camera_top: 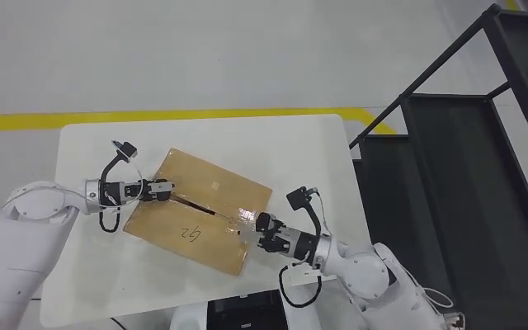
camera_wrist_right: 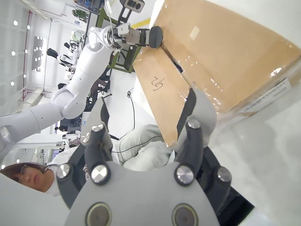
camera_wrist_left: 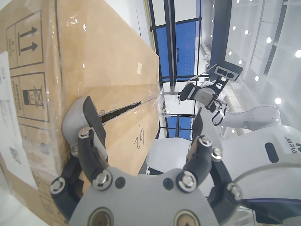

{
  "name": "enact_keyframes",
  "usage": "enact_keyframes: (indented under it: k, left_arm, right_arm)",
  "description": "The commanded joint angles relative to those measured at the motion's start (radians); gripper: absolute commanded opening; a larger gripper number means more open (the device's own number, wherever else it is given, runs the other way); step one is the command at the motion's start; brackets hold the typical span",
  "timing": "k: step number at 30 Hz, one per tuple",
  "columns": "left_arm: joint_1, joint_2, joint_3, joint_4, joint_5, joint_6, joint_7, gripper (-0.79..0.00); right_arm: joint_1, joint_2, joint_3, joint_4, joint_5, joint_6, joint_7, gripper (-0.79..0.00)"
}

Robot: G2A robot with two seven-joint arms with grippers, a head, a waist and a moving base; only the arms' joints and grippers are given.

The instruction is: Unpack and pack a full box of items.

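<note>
- Grey floor with a yellow line (camera_top: 206, 118) is showing beyond the white counter (camera_top: 272, 148), and black metal stairs (camera_top: 445, 165) are standing off to one side of it
- I am seeing the cardboard box (camera_top: 219, 186) lying flat near the middle of the counter, turned at an angle to the counter's edges
- Its two top flaps are lying closed, but the seam (camera_top: 198, 207) between them is gaping as a dark slit over part of its length, and clear tape (camera_top: 245, 216) is glinting along the rest
- A handwritten number (camera_top: 191, 233) is sitting on the flap nearer the robot, and a white label (camera_wrist_left: 9, 95) is sticking to one side wall of the box
- I am keeping the left pincer (camera_wrist_left: 144, 105) at one end of the seam with its jaws spread wide; one finger (camera_wrist_left: 94, 116) is lying against the box's top edge right at the slit, the other is showing clear of the cardboard, and the pincer is gripping nothing
- I am seeing the right pincer (camera_wrist_right: 145, 102) sitting at the opposite, taped end of the seam, likewise spread wide, with one finger touching the box's edge there, the other off the cardboard, and nothing in its grasp
- Both pincers are facing each other along the seam, with the box lying between them
</note>
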Motion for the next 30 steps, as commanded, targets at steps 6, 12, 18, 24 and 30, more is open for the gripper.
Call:
enact_keyframes:
  k: [6, 12, 18, 24, 30]
  left_arm:
    - [0.006, 0.001, -0.011, 0.003, 0.005, -0.003, -0.001, 0.0]
    - [0.011, 0.002, -0.021, 0.005, 0.005, -0.006, -0.001, 0.0]
    - [0.017, 0.003, -0.027, -0.003, 0.006, -0.006, 0.0, 0.0]
    - [0.014, 0.001, -0.029, -0.027, 0.0, -0.011, -0.003, 0.0]
    - [0.018, 0.004, -0.06, -0.054, -0.037, -0.029, 0.003, 0.0]
  right_arm:
    - [0.007, 0.004, -0.054, -0.019, -0.062, 0.057, 0.041, 0.0]
    - [-0.016, 0.01, -0.079, -0.04, -0.093, 0.083, 0.054, 0.0]
    - [-0.021, 0.012, -0.088, -0.01, -0.081, 0.099, 0.021, 0.0]
    - [-0.008, 0.012, -0.095, 0.032, -0.046, 0.095, -0.019, 0.0]
    - [-0.002, 0.015, -0.1, 0.036, -0.042, 0.091, -0.031, 0.0]
